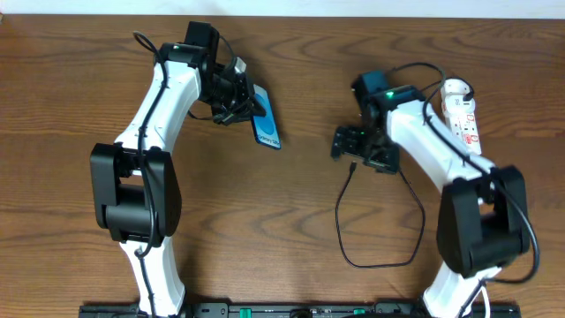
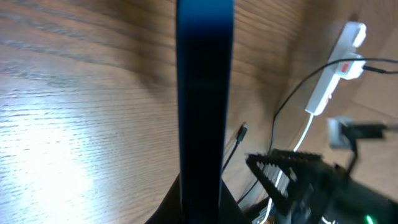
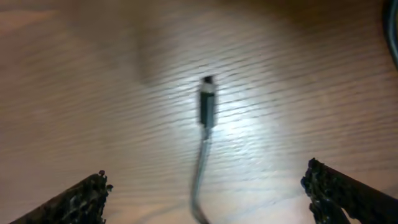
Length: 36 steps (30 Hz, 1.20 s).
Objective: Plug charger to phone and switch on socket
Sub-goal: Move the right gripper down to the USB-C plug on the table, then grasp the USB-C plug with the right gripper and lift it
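Two-fingered left tool [image 1: 240, 104] clamps phone [image 1: 267, 124], text seemingly illegible; right tool [image 1: 362, 152] released above charger [image 3: 207, 106].

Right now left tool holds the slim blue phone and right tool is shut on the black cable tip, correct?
Not shut: the right tool is open above the thin black cable's plug tip, lying on the brown wooden table, per right wrist view. Rest stands.

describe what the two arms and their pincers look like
The left arm and right arm have smooth white shells with bulky black joint housings, and thin black cables run along them. The right one shows a small green light near its wrist. The left pincer and right pincer are black; the right's fingers have ridged, toothed inner faces.
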Available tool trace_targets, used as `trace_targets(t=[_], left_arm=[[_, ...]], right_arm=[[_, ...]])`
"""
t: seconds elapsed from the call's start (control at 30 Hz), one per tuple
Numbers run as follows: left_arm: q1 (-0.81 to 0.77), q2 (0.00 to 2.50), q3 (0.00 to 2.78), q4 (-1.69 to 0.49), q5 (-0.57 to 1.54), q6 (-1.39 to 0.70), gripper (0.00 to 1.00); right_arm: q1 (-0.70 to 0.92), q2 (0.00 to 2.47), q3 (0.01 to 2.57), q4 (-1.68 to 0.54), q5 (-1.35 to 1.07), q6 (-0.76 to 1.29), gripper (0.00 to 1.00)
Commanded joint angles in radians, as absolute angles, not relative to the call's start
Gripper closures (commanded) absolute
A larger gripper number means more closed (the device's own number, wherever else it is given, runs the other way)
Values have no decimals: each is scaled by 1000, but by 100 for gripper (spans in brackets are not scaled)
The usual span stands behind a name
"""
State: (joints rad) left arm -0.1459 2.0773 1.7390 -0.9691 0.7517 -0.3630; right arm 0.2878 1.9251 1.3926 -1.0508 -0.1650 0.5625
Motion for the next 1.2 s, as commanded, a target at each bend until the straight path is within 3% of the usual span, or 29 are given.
trace_targets(t=[0.0, 0.17, 0.4, 0.63, 0.77, 1.17], left_arm=[[-143, 2051, 1736, -968, 800, -322, 93], [-143, 2051, 1736, -976, 804, -326, 93], [-143, 2051, 1736, -979, 804, -326, 93], [-143, 2051, 1736, -979, 804, -326, 93], [-143, 2051, 1736, -979, 804, -326, 93], [-143, 2051, 1736, -979, 804, -326, 93]], right_arm=[[246, 1946, 1388, -1065, -296, 413, 7], [244, 1948, 1351, -1039, -318, 392, 9], [218, 1948, 1234, -882, -395, 439, 34], [208, 1948, 1181, -821, -346, 462, 36], [208, 1948, 1181, -817, -286, 509, 51], [256, 1949, 1180, -784, -280, 552, 54]])
